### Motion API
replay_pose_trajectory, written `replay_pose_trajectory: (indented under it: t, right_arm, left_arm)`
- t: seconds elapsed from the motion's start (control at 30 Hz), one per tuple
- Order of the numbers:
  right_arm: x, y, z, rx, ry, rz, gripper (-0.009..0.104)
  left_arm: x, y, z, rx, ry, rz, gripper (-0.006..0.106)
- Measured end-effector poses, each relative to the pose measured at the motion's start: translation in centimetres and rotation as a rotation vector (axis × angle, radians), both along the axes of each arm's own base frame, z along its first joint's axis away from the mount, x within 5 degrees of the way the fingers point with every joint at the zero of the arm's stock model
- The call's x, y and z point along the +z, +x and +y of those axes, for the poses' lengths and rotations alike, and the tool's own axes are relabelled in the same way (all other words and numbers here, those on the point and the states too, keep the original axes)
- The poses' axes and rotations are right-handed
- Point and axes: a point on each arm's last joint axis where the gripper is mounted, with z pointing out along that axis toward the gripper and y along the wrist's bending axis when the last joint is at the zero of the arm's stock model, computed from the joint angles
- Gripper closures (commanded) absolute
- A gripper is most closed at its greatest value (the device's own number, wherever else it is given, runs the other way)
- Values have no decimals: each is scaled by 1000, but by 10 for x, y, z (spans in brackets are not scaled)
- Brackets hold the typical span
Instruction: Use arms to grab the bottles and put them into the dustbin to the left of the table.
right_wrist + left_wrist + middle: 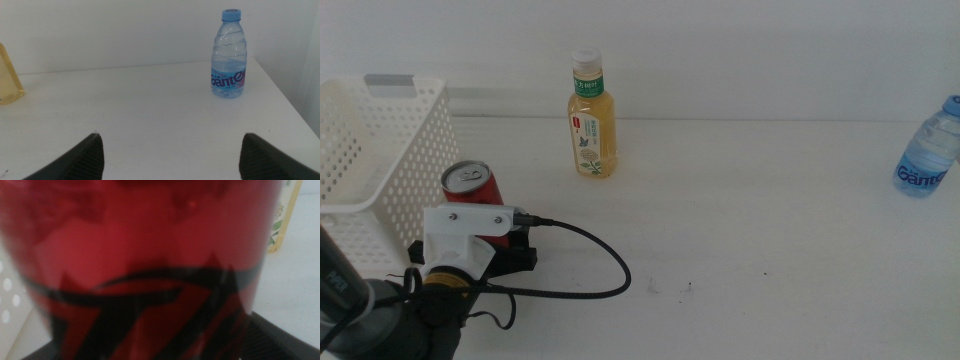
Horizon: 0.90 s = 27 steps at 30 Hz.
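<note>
A red cola can stands upright close to the dustbin, a white perforated basket at the left. My left gripper is open around the can, which fills the left wrist view; its lower part is hidden behind the wrist mount. The yellow tea bottle with a white cap stands at the back centre. The clear water bottle stands at the far right edge. My right gripper is open with nothing between its jaws, well short of the water bottle, and is out of the middle view.
The white table ends just right of the water bottle. A black cable loops from the left wrist across the tabletop. The basket wall lies right beside the can.
</note>
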Motion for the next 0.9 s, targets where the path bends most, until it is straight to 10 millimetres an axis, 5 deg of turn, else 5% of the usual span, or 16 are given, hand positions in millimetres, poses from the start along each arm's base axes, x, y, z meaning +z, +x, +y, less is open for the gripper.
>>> replay_pose_trajectory:
  t: [0.17, 0.43, 0.6, 0.9]
  right_arm:
    - [0, 0, 0, 0, 0, 0, 13]
    - [0, 0, 0, 0, 0, 0, 13]
    - [0, 0, 0, 0, 0, 0, 13]
    - [0, 0, 0, 0, 0, 0, 13]
  left_arm:
    - [-1, 7, -2, -9, 29, -14, 13]
    - [-1, 7, -5, -62, 104, -21, 64]
    - [6, -7, -6, -123, 97, -3, 87]
    - [77, -20, -4, -119, 15, 50, 92]
